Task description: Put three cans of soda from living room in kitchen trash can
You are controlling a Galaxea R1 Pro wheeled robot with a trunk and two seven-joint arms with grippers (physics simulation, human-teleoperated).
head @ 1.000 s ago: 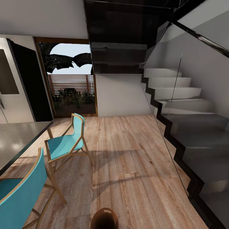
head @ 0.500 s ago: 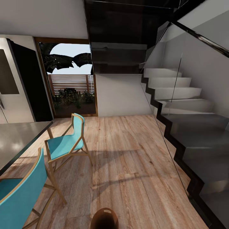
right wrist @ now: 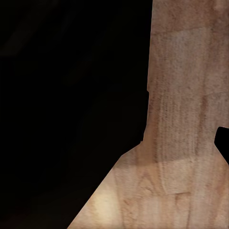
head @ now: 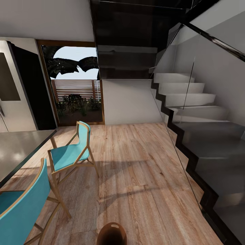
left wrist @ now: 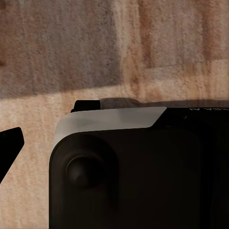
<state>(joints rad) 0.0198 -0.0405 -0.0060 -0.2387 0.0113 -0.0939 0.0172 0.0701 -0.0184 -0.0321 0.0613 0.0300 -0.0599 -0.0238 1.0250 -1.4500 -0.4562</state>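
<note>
The tash can (head: pixel 112 233), round, brown and dark inside, sits on the light wood floor (head: pixel 143 177) (near two turquoise chairs (head: pixel 69 151)). Beyond it rise a glass-sided staircase (head: pixel 190 102) and a fridge (head: pixel 15 88). Both wrist views look down at floorboards; I cannot tell either gripper's opening.

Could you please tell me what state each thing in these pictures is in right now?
Bin: upright on the wood floor, at the near edge of the head view, inside dark.
Near blue chair: upright, pushed up to the grey table.
Far blue chair: upright, unoccupied.
Fridge: doors shut.
Glass door: garden visible through it.
Staircase: nothing on its steps.
</note>
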